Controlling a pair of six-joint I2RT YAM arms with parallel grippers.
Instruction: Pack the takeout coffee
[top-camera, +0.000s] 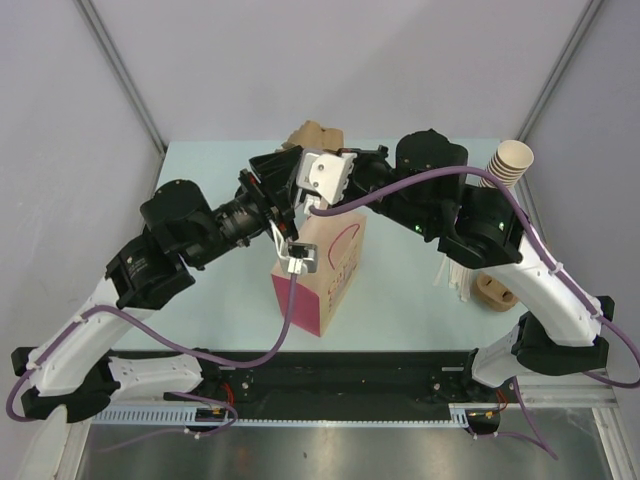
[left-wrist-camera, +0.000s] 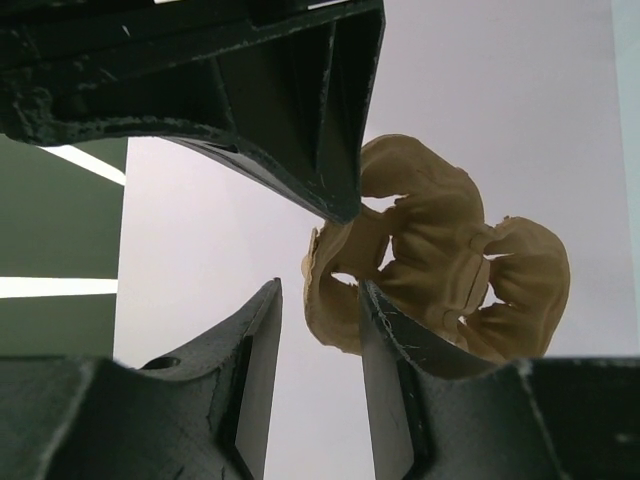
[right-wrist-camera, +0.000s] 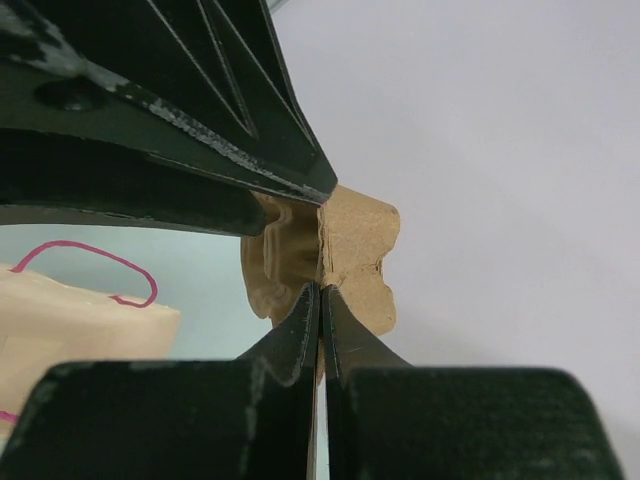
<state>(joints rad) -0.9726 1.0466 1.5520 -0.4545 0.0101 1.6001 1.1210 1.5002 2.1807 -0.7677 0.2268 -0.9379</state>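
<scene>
Pale teal table (top-camera: 400, 300), grey walls behind. My left gripper (left-wrist-camera: 318, 330) sits partly open with the pulp cup carrier's edge between its fingers. It points at the pulp cup carrier (left-wrist-camera: 440, 260), which I see up against the wall. Pink-and-tan paper bag (top-camera: 330, 265) stands mid-table under both wrists. Right gripper (right-wrist-camera: 320, 298) is pinched fully closed on the carrier's edge. 1 stack of lidless cups (top-camera: 512, 162) sits far right. Takeout coffee: I can't find it in any of the 3 views.

We list: left arm (top-camera: 160, 245), right arm (top-camera: 545, 285), white links, black joints, purple cables (top-camera: 290, 320); left pincer (left-wrist-camera: 318, 300), right pincer (right-wrist-camera: 320, 292), scuffed black.
</scene>
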